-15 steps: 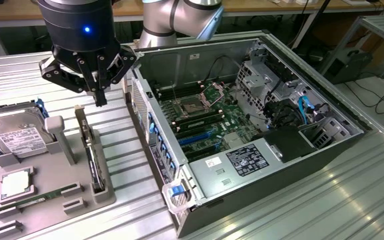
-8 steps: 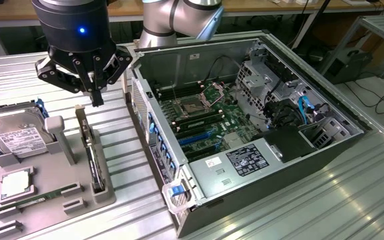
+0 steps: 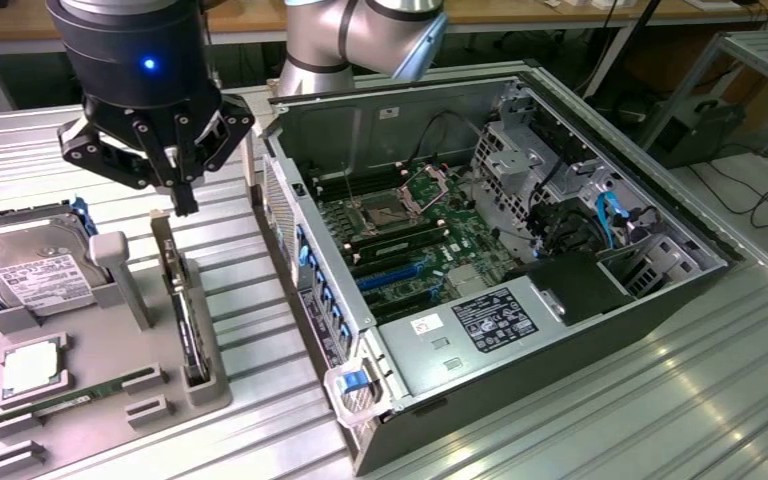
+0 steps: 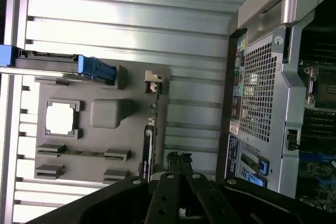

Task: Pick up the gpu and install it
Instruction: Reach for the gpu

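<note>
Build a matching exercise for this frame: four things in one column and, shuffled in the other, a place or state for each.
Things
1. gpu
2. hard drive
3. claw
4. computer case

Places or states
A. shut, poised above the grey tray
B. open on one side, motherboard showing, at the exterior view's right
C. standing on edge in a slot of the grey tray
D. label up, at the exterior view's left

Pairs: 1-C, 2-D, 3-A, 4-B
</note>
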`<state>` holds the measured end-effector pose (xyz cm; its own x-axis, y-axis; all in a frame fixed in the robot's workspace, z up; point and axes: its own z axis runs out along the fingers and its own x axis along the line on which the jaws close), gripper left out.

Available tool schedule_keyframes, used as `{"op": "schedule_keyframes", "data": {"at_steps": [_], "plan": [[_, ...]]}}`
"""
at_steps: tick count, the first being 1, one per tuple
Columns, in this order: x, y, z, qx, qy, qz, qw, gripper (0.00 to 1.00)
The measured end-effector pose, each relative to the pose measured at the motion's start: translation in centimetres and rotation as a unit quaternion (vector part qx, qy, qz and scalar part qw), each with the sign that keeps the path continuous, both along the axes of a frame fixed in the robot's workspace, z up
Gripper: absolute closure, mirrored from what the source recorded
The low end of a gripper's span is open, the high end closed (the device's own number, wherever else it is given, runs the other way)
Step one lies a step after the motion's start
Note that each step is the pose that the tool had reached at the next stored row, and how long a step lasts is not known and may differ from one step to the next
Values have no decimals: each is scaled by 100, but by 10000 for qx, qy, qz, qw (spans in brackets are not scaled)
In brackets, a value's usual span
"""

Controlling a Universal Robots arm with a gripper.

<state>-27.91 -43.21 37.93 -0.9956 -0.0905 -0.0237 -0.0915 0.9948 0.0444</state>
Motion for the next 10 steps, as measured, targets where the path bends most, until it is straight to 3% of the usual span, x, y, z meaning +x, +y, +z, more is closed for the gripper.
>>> {"op": "schedule_keyframes", "data": {"at_steps": [10], "plan": [[-120,-11,-2,0,0,0,10000,89]]}}
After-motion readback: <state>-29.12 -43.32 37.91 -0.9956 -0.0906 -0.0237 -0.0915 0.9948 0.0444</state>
